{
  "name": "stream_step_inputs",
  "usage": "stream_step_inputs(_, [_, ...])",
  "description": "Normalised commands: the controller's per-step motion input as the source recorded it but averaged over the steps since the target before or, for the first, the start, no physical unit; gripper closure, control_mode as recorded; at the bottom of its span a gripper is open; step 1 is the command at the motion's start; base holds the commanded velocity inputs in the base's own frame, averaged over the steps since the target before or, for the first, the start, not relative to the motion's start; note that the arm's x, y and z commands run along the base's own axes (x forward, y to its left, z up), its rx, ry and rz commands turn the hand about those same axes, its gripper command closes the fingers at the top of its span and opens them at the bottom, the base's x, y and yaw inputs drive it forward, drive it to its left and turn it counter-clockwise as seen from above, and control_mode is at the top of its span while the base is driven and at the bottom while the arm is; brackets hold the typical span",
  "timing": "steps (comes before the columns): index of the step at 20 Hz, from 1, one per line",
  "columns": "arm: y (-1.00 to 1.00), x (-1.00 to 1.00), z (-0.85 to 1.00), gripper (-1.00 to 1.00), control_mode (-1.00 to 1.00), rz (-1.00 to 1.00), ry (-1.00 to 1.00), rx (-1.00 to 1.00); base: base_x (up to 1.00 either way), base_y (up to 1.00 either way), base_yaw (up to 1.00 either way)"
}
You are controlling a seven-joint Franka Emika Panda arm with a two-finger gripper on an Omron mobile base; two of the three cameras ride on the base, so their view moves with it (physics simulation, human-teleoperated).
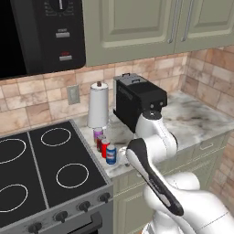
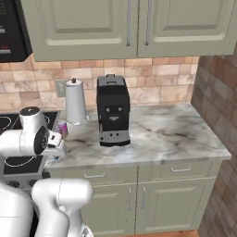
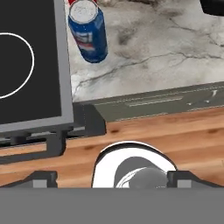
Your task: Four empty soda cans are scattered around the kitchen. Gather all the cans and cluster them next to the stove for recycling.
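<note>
The soda cans [image 1: 104, 147] stand in a tight row on the marble counter [image 1: 196, 119] just beside the stove [image 1: 41, 169], running from the purplish-pink one [image 1: 98, 134] at the back, near the foot of the paper-towel roll [image 1: 98, 105], through two red ones to the blue can [image 1: 111, 155] nearest the counter's front edge. So the cluster looks complete, and I would judge the task to be at or near its end. The gripper [image 3: 109, 177] hangs out in front of the counter, above the wood floor, with its two dark finger tips set wide apart and nothing between them. The risk now is the arm [image 1: 153, 151] itself: its hand and wrist hang close to the blue can, and a careless swing could knock that can off the edge or topple the whole row like skittles. The hand view gives the blue can [image 3: 89, 33] close up, upright, with a sliver of red behind it, plus the stove's steel edge [image 3: 64, 65] and the drawer front below; the left base view lays out the row in order. From the right base view the arm [image 2: 32, 136] hides most of the cans, though the coffee machine [image 2: 112, 111] and the bare stretch of counter beyond it show plainly.
</note>
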Motion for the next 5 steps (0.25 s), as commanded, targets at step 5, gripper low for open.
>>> stream_step_inputs(5, [-0.10,-0.32,-0.25,-1.00,-1.00,-0.01,-0.04,0.00,0.00,0.00,0.00])
